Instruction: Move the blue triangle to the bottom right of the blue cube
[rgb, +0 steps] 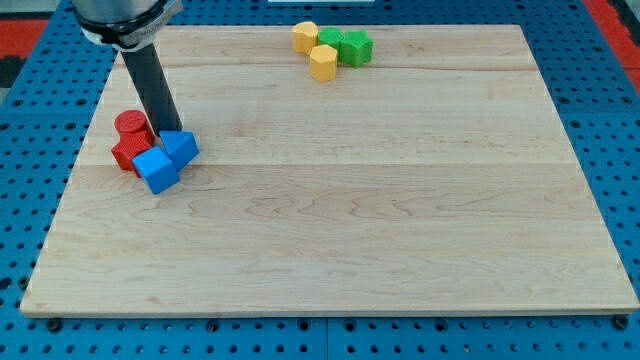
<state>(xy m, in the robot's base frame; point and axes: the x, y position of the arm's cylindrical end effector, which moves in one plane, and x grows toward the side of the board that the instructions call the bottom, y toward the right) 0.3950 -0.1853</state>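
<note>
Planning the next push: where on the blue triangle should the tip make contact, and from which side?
Judging roughly: press the blue triangle's upper-left face, where my tip already sits, and sweep it round the blue cube toward the view's bottom right. The red blocks crowd the left.

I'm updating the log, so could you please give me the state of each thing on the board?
My tip: down among the left cluster, at the blue triangle's top-left.
Blue triangle: touching blue cube.
Blue cube: beside red blocks.
Red blocks: clustered.
Yellow blocks: against green blocks.
Green blocks: at the top.
</note>
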